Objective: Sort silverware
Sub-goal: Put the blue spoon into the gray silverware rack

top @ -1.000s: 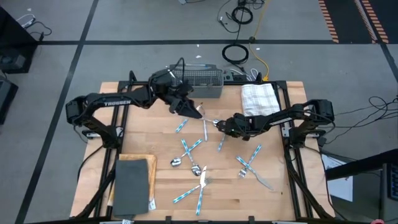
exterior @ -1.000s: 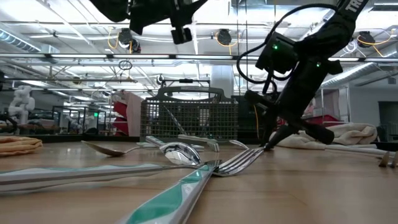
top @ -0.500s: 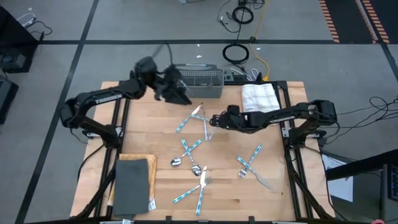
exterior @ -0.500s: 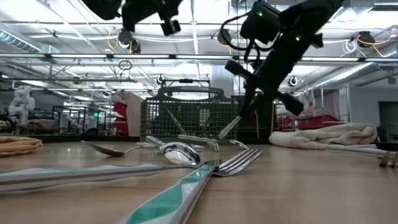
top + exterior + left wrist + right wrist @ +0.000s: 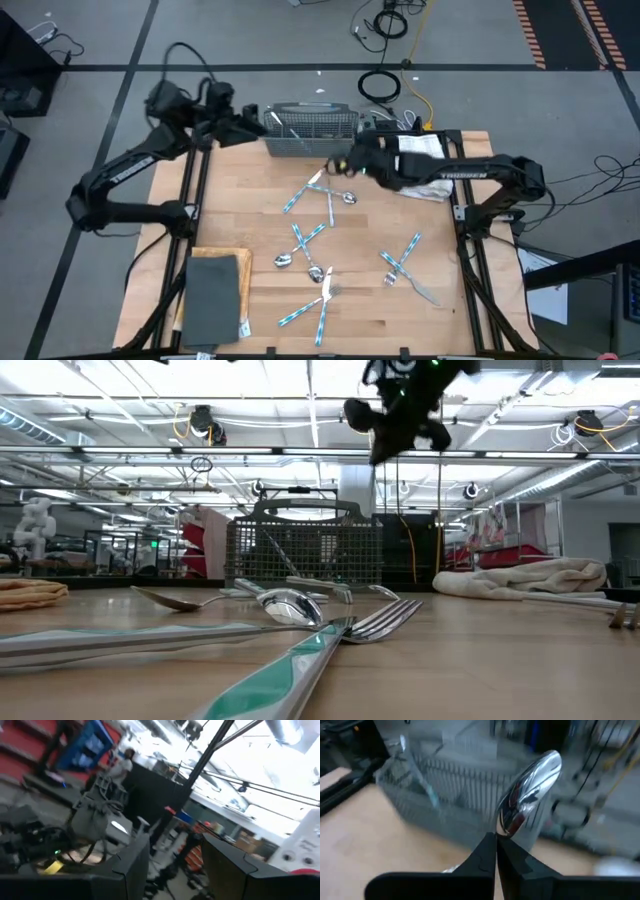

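Several pieces of silverware [image 5: 308, 238] with blue-and-white handles lie scattered flat on the wooden table, and the low view shows a fork [image 5: 385, 617] and a spoon [image 5: 287, 603] up close. The grey mesh basket [image 5: 311, 131] stands at the far edge, with one piece [image 5: 419, 776] leaning inside it. My right gripper [image 5: 346, 165] hovers high just near of the basket's right end, shut on a spoon [image 5: 530, 792]. It also shows at the top of the low view [image 5: 400, 412]. My left gripper [image 5: 246, 126] is open [image 5: 175, 865], raised left of the basket. My right gripper pinches the spoon between its two fingers [image 5: 485, 855] just below the bowl, at the neck [image 5: 501, 831]. The shiny bowl [image 5: 535, 780] stands out past the fingertips toward the basket. The spoon is lifted clear of the table; its handle is hidden by the gripper.
A white towel [image 5: 416, 156] lies at the far right corner beside the basket. A dark grey pad on a wooden board [image 5: 215, 290] sits at the near left corner. Cables lie on the floor beyond the far edge. Bare wood shows along the left side.
My right gripper has risen from the middle of the table and moved toward the far edge and the basket, carrying the spoon clear of the table. My left gripper has drawn back from beside the basket's near side toward the far left and swung upward.
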### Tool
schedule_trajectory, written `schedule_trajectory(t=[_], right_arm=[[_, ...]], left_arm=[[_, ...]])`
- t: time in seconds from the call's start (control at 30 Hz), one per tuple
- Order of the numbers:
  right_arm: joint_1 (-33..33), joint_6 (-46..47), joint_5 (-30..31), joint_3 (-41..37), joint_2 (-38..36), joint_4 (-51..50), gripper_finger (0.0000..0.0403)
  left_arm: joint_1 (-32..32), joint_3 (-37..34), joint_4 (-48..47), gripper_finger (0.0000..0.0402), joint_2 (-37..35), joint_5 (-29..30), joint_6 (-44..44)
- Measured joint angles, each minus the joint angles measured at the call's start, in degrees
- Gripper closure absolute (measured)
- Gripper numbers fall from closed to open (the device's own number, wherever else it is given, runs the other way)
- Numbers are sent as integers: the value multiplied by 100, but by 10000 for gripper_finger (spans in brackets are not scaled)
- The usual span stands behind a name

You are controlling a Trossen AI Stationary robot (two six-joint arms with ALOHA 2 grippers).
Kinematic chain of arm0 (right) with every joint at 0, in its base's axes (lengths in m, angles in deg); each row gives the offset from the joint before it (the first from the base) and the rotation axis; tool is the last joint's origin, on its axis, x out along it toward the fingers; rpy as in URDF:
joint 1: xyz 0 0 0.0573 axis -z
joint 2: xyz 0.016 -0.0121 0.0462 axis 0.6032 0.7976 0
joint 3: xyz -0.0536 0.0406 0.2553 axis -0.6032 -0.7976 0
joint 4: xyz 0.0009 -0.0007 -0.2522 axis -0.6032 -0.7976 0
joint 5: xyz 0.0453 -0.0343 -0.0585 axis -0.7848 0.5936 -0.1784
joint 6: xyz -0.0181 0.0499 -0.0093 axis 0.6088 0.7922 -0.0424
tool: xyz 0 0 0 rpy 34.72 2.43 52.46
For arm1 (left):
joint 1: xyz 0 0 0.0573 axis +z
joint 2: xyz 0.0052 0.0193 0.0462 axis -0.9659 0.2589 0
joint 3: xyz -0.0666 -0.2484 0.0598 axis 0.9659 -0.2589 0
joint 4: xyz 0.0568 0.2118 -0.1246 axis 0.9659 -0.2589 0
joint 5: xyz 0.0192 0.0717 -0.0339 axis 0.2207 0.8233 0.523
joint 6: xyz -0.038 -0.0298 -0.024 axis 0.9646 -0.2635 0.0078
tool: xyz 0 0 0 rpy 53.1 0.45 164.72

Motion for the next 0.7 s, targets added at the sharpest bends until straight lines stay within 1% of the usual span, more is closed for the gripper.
schedule_trajectory(t=[0.07,0.13,0.23,0.3,0.37,0.43,0.53,0.7], right_arm=[[228,-697,172,314,-11,59,402],[513,-1261,213,536,-13,82,402],[937,-1927,128,740,-9,288,402],[1204,-2246,-113,755,-13,571,402],[1449,-2378,-352,755,0,679,402],[1638,-2461,-460,755,66,818,402],[1872,-2494,-595,755,191,866,403],[2034,-2715,-1159,755,581,1588,403]], left_arm=[[91,0,-100,219,-207,125,-210],[186,0,-387,219,-440,292,-533],[297,0,-1093,219,-774,582,-1180],[352,0,-1575,219,-963,757,-1564],[396,0,-2003,219,-1118,880,-1851],[411,0,-2313,219,-1223,941,-2038],[413,0,-2559,219,-1347,985,-2165],[413,0,-3107,219,-1532,1115,-2467]])
